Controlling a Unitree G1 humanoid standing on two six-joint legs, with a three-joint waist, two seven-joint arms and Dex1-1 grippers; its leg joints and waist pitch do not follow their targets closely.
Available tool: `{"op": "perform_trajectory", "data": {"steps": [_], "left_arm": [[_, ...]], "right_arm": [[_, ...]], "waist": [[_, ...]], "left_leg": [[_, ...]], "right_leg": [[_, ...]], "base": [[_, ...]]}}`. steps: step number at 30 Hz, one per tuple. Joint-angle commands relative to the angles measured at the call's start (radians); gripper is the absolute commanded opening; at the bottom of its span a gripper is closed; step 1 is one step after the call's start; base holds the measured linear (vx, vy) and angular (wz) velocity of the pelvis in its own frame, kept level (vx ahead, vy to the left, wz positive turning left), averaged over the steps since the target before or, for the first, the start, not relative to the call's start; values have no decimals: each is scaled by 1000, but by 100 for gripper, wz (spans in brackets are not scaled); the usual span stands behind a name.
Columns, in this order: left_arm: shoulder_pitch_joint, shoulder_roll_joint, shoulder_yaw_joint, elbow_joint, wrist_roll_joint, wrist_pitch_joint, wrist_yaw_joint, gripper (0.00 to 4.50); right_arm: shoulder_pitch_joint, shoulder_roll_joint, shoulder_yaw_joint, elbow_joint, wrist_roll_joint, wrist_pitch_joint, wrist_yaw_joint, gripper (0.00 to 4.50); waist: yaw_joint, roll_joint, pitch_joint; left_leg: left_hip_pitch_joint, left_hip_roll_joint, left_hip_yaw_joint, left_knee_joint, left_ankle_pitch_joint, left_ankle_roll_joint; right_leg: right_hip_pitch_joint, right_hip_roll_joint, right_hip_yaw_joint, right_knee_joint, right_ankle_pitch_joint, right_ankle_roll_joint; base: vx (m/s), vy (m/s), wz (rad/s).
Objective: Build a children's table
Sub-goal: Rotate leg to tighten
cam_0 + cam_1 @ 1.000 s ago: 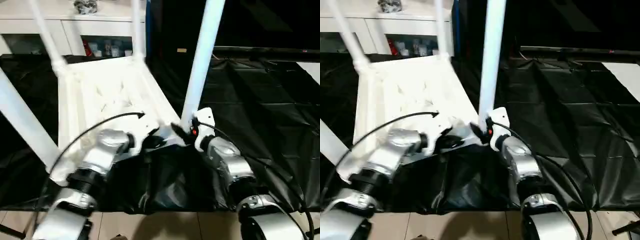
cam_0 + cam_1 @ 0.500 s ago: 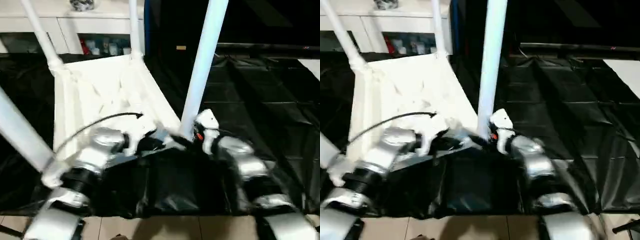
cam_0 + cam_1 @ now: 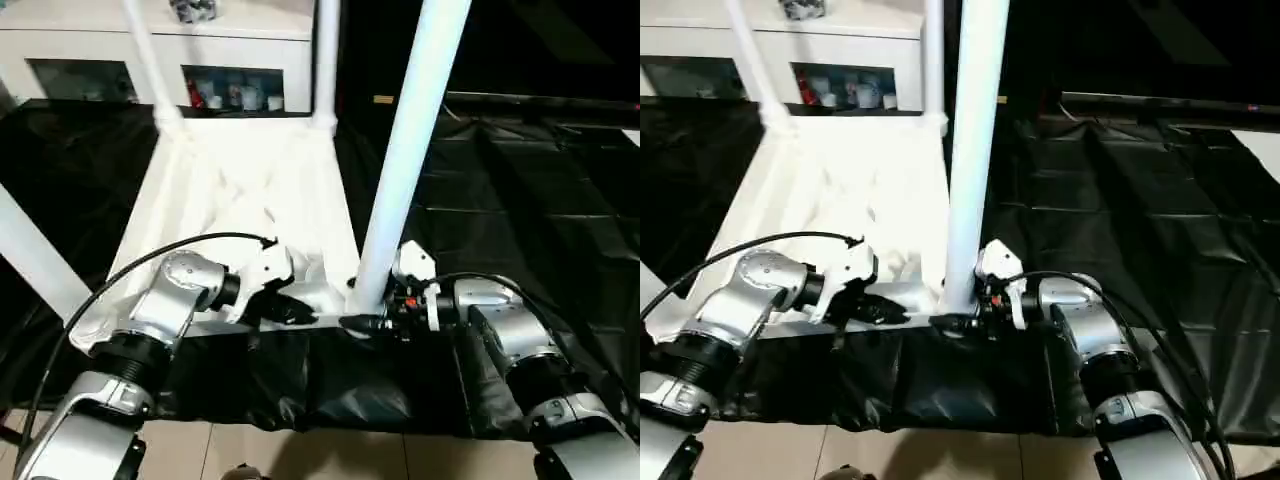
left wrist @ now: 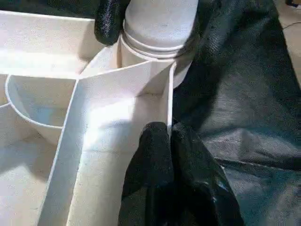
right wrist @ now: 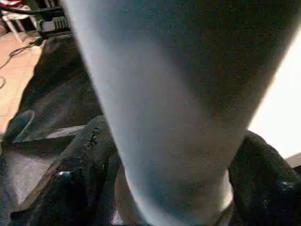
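The children's table lies upside down on a black sheet, its white ribbed tabletop (image 3: 240, 190) facing up. Its legs stand in their corner sockets: a thick near-right leg (image 3: 405, 170), a near-left leg (image 3: 35, 260) and two far ones (image 3: 150, 70). My left gripper (image 3: 300, 312) rests at the tabletop's near edge, shut on a thin rib (image 4: 169, 108) beside the near-right socket. My right gripper (image 3: 362, 322) reaches the base of the near-right leg (image 5: 174, 117) from the right. It is open, with one black finger (image 5: 82, 165) on each side of the leg.
A white cabinet (image 3: 100, 40) with glass doors stands behind the tabletop. The black sheet (image 3: 520, 180) spreads wide to the right. Tiled floor (image 3: 300, 455) shows at the sheet's near edge. A black cable (image 3: 150, 260) loops over my left forearm.
The camera has shifted. My right forearm has swung out to the right, and its fingers now point left across the leg's base. The left gripper has stayed at the near edge.
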Motion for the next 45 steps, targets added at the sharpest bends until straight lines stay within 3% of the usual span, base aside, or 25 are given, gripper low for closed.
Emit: {"op": "perform_trajectory", "data": {"steps": [1,6,8,11,15,16,17,19,21,22,23,27,30,32,33,34,35,40,43,45], "left_arm": [[-15,-33,-20,-41,-26,-17,18,0],[-13,-36,-17,-37,-27,-19,19,0],[-13,-39,-15,-36,-26,-19,22,0],[-6,-47,-10,-40,-29,-13,37,0],[0,-55,-4,-43,-33,-11,63,0],[-1,-64,7,-42,-35,-3,89,0],[-3,-71,14,-41,-36,2,108,0],[-13,-91,31,-24,-25,6,179,0],[-23,-109,38,-9,-6,6,245,0],[-25,-114,40,-6,-1,6,261,0],[-29,-130,42,-5,3,17,291,0],[-39,-208,46,-8,34,65,427,0],[-42,-261,44,-19,44,100,496,0],[-43,-283,39,-23,47,106,520,0],[-43,-286,37,-23,48,105,522,0],[-42,-289,35,-24,48,103,522,0],[-42,-292,32,-25,46,101,519,0],[-27,-263,25,-43,41,69,450,0],[-13,-219,15,-58,21,37,365,0],[-9,-206,14,-65,11,36,334,0]], "right_arm": [[28,45,118,-28,4,27,105,319],[38,45,117,-45,5,38,111,283],[41,46,117,-49,6,40,110,269],[55,47,117,-71,9,55,108,266],[68,54,104,-78,16,59,80,263],[67,71,85,-69,18,55,34,262],[67,83,71,-64,19,53,2,262],[50,126,29,-18,4,31,-136,262],[37,155,4,11,-7,15,-230,261],[34,163,-3,17,-10,12,-253,261],[25,185,-21,39,-12,15,-319,261],[6,275,-54,101,-32,21,-529,261],[-20,331,-83,158,-61,22,-716,261],[-21,350,-74,170,-73,-6,-731,261],[-20,352,-68,169,-77,-16,-724,261],[-18,355,-64,167,-77,-22,-715,296],[-15,357,-62,162,-73,-25,-700,317],[-19,325,-71,133,-52,-23,-627,361],[-19,267,-38,124,-51,-49,-521,369],[-11,242,-26,103,-38,-55,-449,369]], "waist": [[-3,2,-57],[0,6,-60],[0,4,-59],[1,10,-58],[0,8,-58],[-1,3,-57],[0,4,-56],[-1,0,-53],[-9,-2,-48],[-10,-3,-48],[-14,-5,-46],[-36,-5,-44],[-49,-3,-45],[-51,-2,-47],[-50,-3,-47],[-49,2,-48],[-49,-1,-50],[-49,4,-53],[-50,4,-55],[-50,2,-58]], "left_leg": [[12,44,-17,-64,-234,36],[11,42,-15,-61,-212,40],[11,41,-15,-61,-218,39],[12,43,-17,-63,-234,32],[13,43,-17,-65,-250,24],[12,43,-17,-65,-249,24],[12,43,-17,-66,-250,22],[13,43,-17,-69,-272,16],[20,40,-23,-73,-321,-8],[22,41,-24,-73,-330,-12],[18,39,-28,-77,-340,-14],[18,36,-33,-79,-365,-18],[15,33,-35,-79,-362,-24],[13,32,-34,-78,-355,-12],[14,33,-31,-77,-351,-5],[15,33,-31,-76,-350,-2],[11,33,-29,-77,-336,4],[6,33,-25,-75,-297,17],[4,32,-26,-73,-292,26],[3,33,-23,-68,-255,41]], "right_leg": [[44,-62,44,-62,-199,-226],[45,-59,43,-56,-143,-239],[46,-59,43,-57,-147,-240],[46,-60,43,-59,-168,-234],[46,-59,43,-62,-188,-228],[46,-59,43,-63,-190,-227],[46,-60,44,-63,-198,-226],[43,-63,44,-68,-255,-213],[37,-69,45,-85,-393,-173],[34,-69,45,-87,-416,-165],[37,-70,43,-92,-461,-145],[31,-69,42,-102,-519,-114],[29,-67,41,-100,-512,-115],[30,-68,42,-102,-500,-112],[27,-65,44,-102,-469,-117],[27,-65,44,-101,-451,-123],[31,-62,45,-96,-404,-134],[39,-59,46,-82,-284,-174],[45,-58,44,-78,-258,-184],[48,-57,44,-70,-186,-206]], "base": [[0,0,0],[0,0,0],[0,0,0],[0,0,0],[0,0,0],[0,0,0],[0,0,0],[0,0,0],[0,0,0],[0,0,0],[0,0,0],[0,0,0],[0,0,0],[0,0,0],[0,0,0],[0,0,0],[0,0,0],[0,0,0],[0,0,0],[0,0,0]]}}
